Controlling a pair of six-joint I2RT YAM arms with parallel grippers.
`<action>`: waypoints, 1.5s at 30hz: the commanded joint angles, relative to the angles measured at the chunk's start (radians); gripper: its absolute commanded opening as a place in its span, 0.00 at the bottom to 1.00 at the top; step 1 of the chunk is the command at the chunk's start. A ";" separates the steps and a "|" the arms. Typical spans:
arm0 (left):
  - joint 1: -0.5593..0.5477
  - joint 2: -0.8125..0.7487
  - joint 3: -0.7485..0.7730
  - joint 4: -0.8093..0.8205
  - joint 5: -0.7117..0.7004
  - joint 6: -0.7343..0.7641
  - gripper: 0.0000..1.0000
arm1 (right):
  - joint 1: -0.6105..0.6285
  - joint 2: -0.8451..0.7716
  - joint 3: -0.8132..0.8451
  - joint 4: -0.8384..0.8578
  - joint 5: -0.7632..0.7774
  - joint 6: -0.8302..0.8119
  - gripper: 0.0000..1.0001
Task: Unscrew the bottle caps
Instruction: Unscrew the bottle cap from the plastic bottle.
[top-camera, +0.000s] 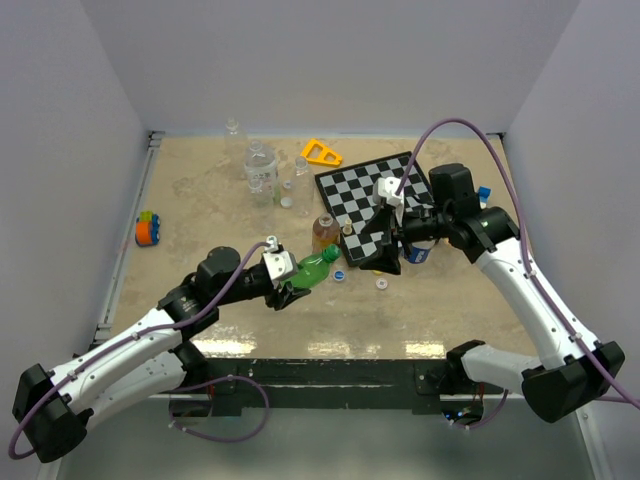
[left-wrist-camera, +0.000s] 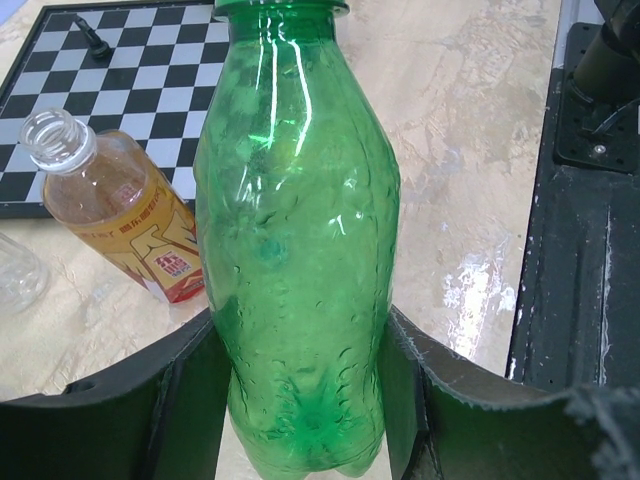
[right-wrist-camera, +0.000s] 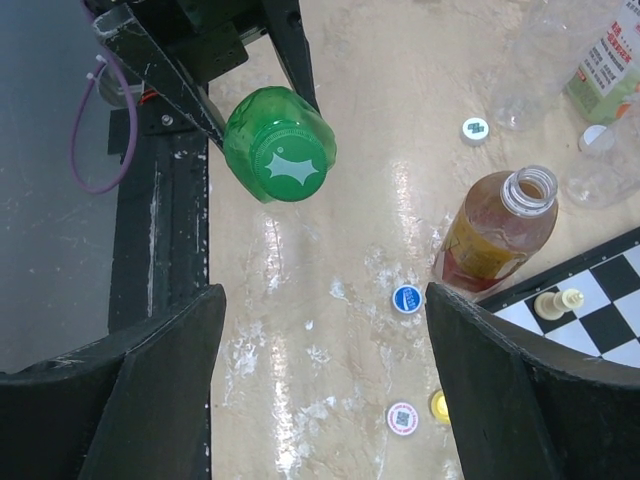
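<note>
The left fingers (left-wrist-camera: 190, 400) grip the lower body of a translucent green plastic bottle (left-wrist-camera: 300, 230) and hold it off the mottled beige tabletop (top-camera: 200, 200), above its near half. The bottle's green screw cap (right-wrist-camera: 280, 165) is on. Its long axis lies nearly level, with the cap end pointing away and rightward at the right fingers (right-wrist-camera: 170, 370), which stand wide apart around nothing. Beyond, a round blue plastic cap (right-wrist-camera: 406, 298) and a white cap (right-wrist-camera: 402, 418) lie loose. An uncapped amber-brown plastic bottle (right-wrist-camera: 495, 235) stands upright just beside the black-and-white chessboard (top-camera: 370, 190).
</note>
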 joint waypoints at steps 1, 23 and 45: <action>0.000 -0.008 -0.017 0.058 -0.008 -0.017 0.00 | 0.000 0.006 0.044 -0.020 0.008 0.015 0.84; 0.000 0.000 -0.026 0.068 -0.008 -0.015 0.00 | 0.000 0.018 0.052 -0.029 0.019 0.058 0.83; -0.002 0.003 -0.029 0.074 -0.006 -0.017 0.00 | 0.000 0.070 0.075 -0.043 0.014 0.058 0.82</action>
